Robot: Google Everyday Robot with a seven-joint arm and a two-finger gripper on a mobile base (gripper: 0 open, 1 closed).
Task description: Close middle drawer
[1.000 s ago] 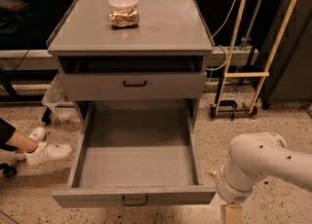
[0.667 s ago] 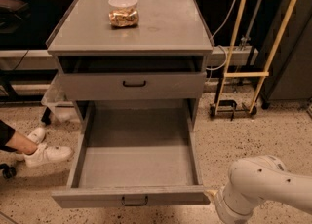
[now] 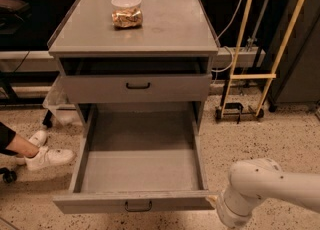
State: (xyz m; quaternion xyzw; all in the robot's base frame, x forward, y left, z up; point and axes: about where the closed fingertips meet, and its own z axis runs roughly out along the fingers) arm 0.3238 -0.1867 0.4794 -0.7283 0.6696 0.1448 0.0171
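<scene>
shoes [image 3: 46, 157]: white pair on a person's feet at 8 o'clock, on the speckled floor [image 3: 280, 139], near the open drawer's left wall but apart from it.
cabinet [image 3: 170, 29]: grey, flat top with a raised lip along the left and right edges, filling 12 o'clock.
container [image 3: 126, 11]: clear tub of brown pieces with a white lid, upright at 11 o'clock on the top, well inside every edge.
top drawer [image 3: 170, 90]: pulled out a little, with a dark gap above its front.
middle drawer [image 3: 142, 169]: pulled far out toward 6 o'clock, its inside bare and its front edge near the bottom border; open floor lay on both sides of it.
handle [image 3: 138, 206]: small, dark, centred on that front.
gripper [image 3: 214, 202]: at 5 o'clock, only a pale tip showing just beside the drawer's right front corner; released or clenched could not be told.
arm [image 3: 270, 184]: white, entering from 4 o'clock.
yellow frame [image 3: 250, 76]: standing at 2 o'clock, apart from the cabinet's right side.
</scene>
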